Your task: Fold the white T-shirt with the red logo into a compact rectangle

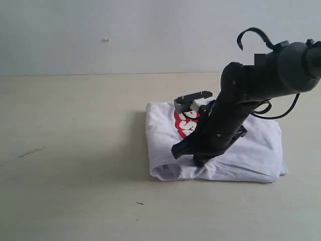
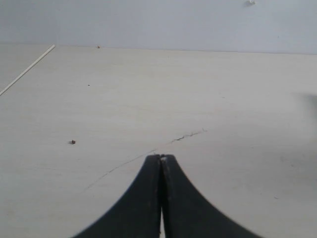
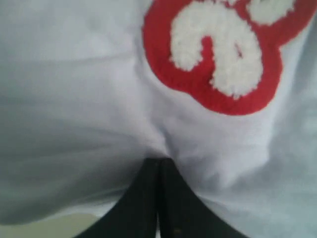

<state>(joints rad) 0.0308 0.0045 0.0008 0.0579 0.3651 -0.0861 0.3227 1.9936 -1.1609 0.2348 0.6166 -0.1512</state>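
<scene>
- A pale beige, smooth-topped bench [image 1: 75,150] is seen filling the lower part of the exterior view, with a plain light wall behind it.
- The white cotton T-shirt [image 1: 253,150] is found lying on the bench right of the middle of the exterior view. It is gathered into a roughly rectangular bundle, and its near edge is rolled and puckered.
- A black, jointed right arm [image 1: 251,80] is seen reaching down from the upper right onto the shirt, with a dark cable looped beside it.
- The red logo with fuzzy white lettering [image 1: 184,123] is shown on the upper face of the bundle, toward its left part. It is partly covered by the arm, and one white letter on red [image 3: 218,54] is seen close up in the right wrist view.
- The right gripper [image 3: 158,161] is pressed together, with its tips set against creased white cloth just beside the logo. Whether any fabric is caught between them cannot be told.
- The left gripper [image 2: 161,157] is pressed together over bare bench, with nothing held.
- A thin dark scratch [image 2: 188,134] and a small brown speck [image 2: 73,142] are noted on the bench near the left gripper.
</scene>
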